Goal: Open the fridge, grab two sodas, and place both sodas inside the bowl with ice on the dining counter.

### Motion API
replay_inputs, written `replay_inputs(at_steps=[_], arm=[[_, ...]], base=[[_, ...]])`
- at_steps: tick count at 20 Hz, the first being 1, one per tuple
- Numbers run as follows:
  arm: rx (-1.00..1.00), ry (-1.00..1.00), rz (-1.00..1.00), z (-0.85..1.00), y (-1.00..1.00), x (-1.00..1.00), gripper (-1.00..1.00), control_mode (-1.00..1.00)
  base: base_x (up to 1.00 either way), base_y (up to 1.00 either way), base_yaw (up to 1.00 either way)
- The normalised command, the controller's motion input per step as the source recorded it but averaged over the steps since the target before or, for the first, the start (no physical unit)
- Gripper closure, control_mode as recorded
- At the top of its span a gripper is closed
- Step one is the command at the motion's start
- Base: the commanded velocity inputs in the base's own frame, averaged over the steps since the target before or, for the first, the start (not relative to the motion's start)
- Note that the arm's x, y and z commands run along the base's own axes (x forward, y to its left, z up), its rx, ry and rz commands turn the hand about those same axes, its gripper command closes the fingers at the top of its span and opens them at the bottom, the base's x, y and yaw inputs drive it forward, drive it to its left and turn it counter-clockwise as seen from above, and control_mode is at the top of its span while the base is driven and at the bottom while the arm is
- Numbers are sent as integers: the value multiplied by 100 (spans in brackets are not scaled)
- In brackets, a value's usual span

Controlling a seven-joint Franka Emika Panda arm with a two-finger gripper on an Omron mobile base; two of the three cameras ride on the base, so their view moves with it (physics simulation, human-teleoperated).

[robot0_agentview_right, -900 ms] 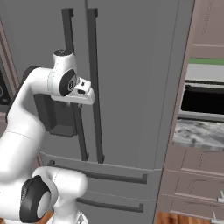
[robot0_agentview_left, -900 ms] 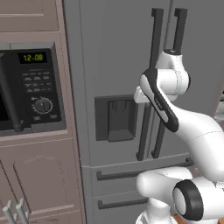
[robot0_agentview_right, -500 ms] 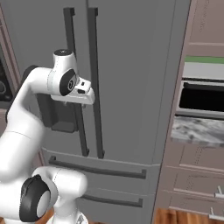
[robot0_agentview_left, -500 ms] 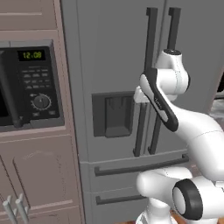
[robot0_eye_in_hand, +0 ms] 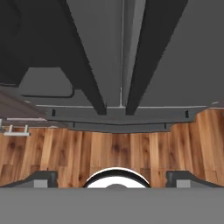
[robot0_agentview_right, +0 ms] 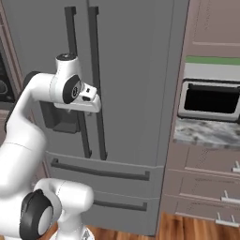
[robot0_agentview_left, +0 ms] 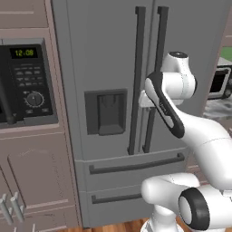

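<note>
The gripper is right up at the fridge, and in the hand view its two dark finger tips sit far apart at the bottom corners, so the jaws are spread wide with nothing between them and nothing held. Looking along the hand, the two dark bar handles run away on either side of the seam between the doors, down to the bottom of the doors, above the drawers. From the left base view the white arm reaches up from the lower right and the hand sits just beside the right-hand handle, close in front of the door face; whether it touches the bar I cannot tell. From the right base view the gripper hangs by the pair of handles, about level with the dispenser panel. Both fridge doors are shut, the two lower drawers shut too, so the inside is hidden. Further off, a black microwave sits in the brown cabinets to the left, and to the right there is a marbled counter top under another dark oven front.
</note>
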Motion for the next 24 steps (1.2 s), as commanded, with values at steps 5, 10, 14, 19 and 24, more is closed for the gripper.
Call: replay_inputs(at_steps=[5, 10, 14, 19, 24], arm=[[0, 0, 0, 0, 0, 0, -100, 100], [0, 0, 0, 0, 0, 0, -100, 100], [0, 0, 0, 0, 0, 0, -100, 100], [0, 0, 0, 0, 0, 0, -100, 100], [0, -2, 0, -1, 4, 0, -100, -100]], base=[[-9, -43, -1], [-13, -9, 0], [-20, 5, 0], [-8, 1, 0], [0, 0, 0]])
